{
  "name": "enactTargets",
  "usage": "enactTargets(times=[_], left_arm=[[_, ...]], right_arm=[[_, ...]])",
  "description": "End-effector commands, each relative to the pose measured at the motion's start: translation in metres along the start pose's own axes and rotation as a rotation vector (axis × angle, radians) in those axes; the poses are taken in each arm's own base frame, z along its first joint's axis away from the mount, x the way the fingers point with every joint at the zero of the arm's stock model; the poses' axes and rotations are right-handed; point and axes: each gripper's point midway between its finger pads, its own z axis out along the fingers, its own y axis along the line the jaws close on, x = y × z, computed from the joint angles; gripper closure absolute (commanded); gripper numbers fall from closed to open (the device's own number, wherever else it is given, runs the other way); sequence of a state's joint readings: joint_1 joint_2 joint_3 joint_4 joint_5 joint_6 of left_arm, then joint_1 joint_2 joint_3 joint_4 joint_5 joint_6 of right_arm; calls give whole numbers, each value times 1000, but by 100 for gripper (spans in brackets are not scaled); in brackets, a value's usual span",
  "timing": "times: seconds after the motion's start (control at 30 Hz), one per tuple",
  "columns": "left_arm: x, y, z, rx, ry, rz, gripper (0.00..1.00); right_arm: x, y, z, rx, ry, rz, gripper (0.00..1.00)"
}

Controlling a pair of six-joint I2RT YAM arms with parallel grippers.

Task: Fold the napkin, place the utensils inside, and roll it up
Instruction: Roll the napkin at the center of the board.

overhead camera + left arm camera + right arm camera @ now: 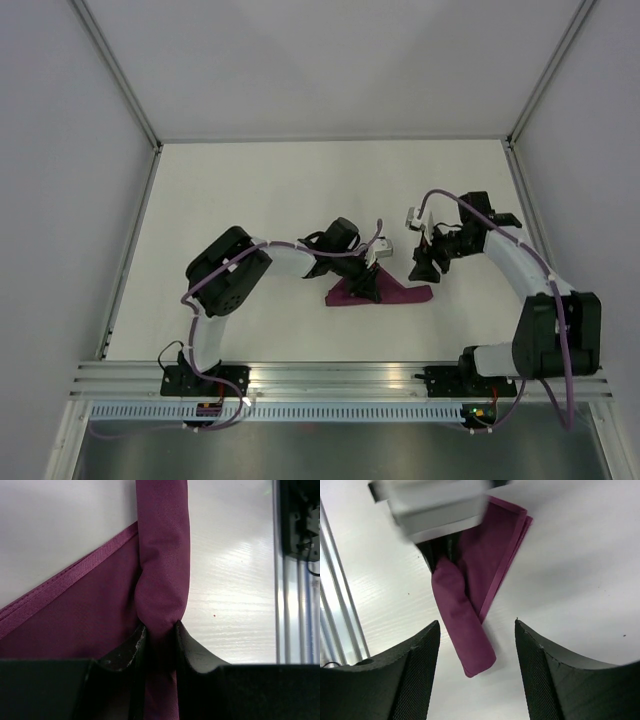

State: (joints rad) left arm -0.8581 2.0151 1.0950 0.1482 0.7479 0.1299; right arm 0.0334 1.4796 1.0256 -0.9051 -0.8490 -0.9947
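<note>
Napkin (388,294): magenta-purple, on the white bench (250,200), centre and toward the near side, between the two arms. One side is rolled into a tight tube. The rest lies flat beside the tube as a folded flap, with its hemmed edges stacked. What the roll encloses is hidden.

Left tool (372,283): down on the napkin. In the left wrist view the left tool (160,630) has both black fingers (132,652) nearly closed, pinching the tube between them. The cloth bulges just above the pinch. The tube runs up out of the frame and the flat flap with its hem spreads to the left.

Right tool (422,265): just right of the napkin and apart from the left tool. In the right wrist view the right tool (476,626) is spread wide with nothing between the fingers. The tube's rounded free end shows in the gap, lying on the bench.

White housing (432,502) on the left wrist: too blurred to read anything on it. Aluminium rail (330,375) runs along the near bench edge, with both arm bases bolted on. Purple cables (300,245) follow the arms.
</note>
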Motion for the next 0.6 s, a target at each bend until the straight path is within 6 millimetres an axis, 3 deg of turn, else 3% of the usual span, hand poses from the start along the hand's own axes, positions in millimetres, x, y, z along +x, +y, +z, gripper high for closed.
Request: enactTargets(times=[0.0,0.03,0.07,0.1,0.2,0.23,0.57], left_arm=[[76,-18,-3,97,214,-336,98],[78,-18,-3,106,220,-352,98],[79,-14,-4,105,218,-373,98],[78,-13,-6,107,225,-394,98],[77,-9,-8,124,232,-447,98],[78,-8,-8,122,235,-455,98],[75,1,-6,121,230,-527,98]], right_arm=[[-12,2,2,119,-64,-253,33],[-2,15,5,140,-62,-277,32],[4,15,7,181,-38,-292,32],[-3,16,13,211,-53,-360,30],[17,31,33,267,-18,-445,25],[14,34,35,281,-27,-476,24],[33,58,79,217,62,-574,24]])
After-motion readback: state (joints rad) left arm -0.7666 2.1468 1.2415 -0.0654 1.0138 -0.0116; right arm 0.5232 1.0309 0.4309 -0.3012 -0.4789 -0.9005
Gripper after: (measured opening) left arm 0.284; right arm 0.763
